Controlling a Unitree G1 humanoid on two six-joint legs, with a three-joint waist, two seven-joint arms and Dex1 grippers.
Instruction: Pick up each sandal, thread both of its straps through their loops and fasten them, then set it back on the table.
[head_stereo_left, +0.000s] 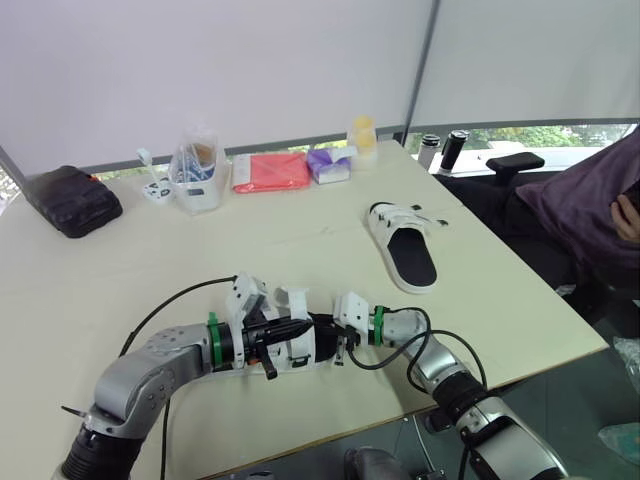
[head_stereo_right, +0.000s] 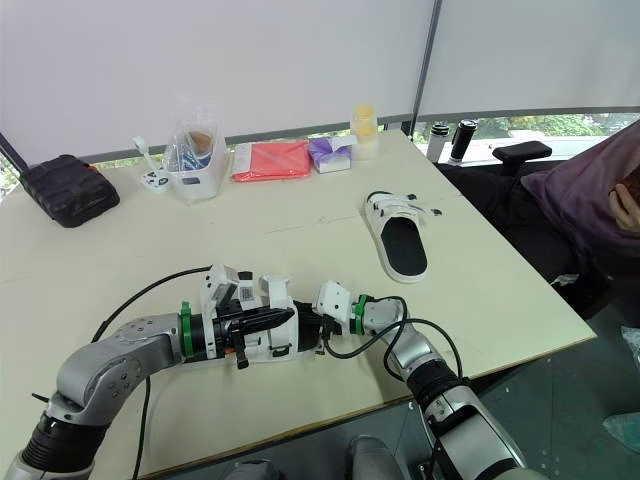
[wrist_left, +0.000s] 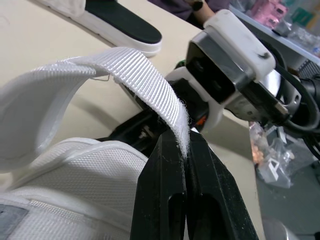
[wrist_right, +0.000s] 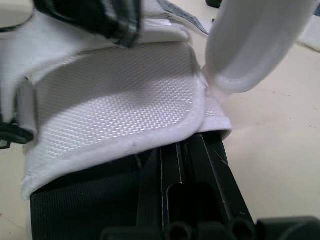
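Left claw (wrist_left: 186, 149) is pinching strap (wrist_left: 145, 75) tip, closed; right claw (wrist_right: 172, 150) is clamping sandal (wrist_right: 115, 100), which is lying crosswise between them.

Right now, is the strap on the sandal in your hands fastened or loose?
Loose: the strap arches free above the sandal, its tip pinched between the left fingers.
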